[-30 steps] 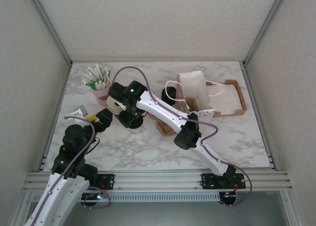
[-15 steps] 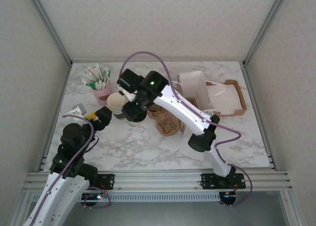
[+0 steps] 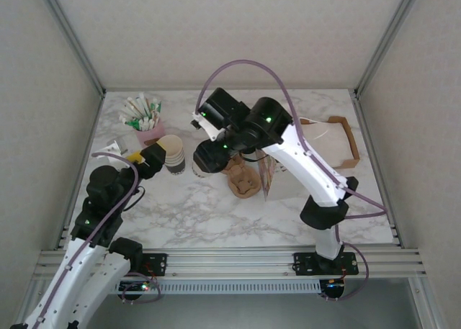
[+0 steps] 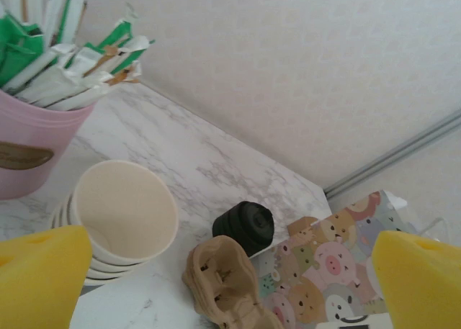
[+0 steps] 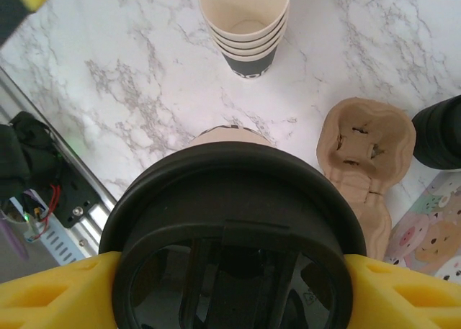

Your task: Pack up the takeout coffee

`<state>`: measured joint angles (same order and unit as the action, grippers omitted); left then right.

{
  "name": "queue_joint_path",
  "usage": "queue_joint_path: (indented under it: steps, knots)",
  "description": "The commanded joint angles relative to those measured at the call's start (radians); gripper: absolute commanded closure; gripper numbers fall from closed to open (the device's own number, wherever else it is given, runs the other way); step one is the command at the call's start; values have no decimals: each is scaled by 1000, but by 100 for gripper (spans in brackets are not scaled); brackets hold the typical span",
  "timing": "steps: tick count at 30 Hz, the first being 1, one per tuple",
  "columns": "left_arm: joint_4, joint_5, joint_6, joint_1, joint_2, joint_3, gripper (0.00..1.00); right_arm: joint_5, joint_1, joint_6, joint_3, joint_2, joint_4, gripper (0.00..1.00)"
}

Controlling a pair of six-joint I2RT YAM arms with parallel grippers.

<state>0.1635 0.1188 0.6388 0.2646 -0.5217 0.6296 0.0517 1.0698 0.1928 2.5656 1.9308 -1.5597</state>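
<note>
Takeout coffee (image 5: 234, 250) raised off the worktop (image 3: 187, 221), gripped by the right gripper (image 5: 232, 294).

Clamped between yellow fingers (image 5: 57, 293) closed on either side of the black lid, so kept upright and probably safe from spilling. Hanging above the worktop's middle, a little left of centre, between the stack of cream cups (image 5: 245, 26) and the cardboard carrier (image 5: 367, 149). Likely bound for the pig-print bag (image 4: 331, 271) further toward the right edge. Left gripper (image 4: 230, 286) spread wide and holding nothing, parked beside the stack nearer the left edge, seemingly to leave the way free.

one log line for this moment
right pincer: shut on takeout coffee, above table | left pincer: open, near cup stack | coffee not yet in bag
</note>
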Motion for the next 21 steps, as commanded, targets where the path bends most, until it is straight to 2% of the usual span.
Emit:
queue_joint_path:
  steps: [1, 10, 17, 21]
  knots:
    - [-72, 67, -10, -10, -38, 46, 0, -5, 12, 13, -24, -75, -7, 26]
    - [-198, 163, 16, 30, -191, 107, 3, 82, 8, 26, -72, -209, -18, 25]
    - [-242, 86, -25, 203, -329, 209, 3, 148, -14, 34, -105, -302, -42, 25]
    - [-278, 76, -34, 263, -391, 256, 3, 178, -44, 45, -145, -368, -50, 25]
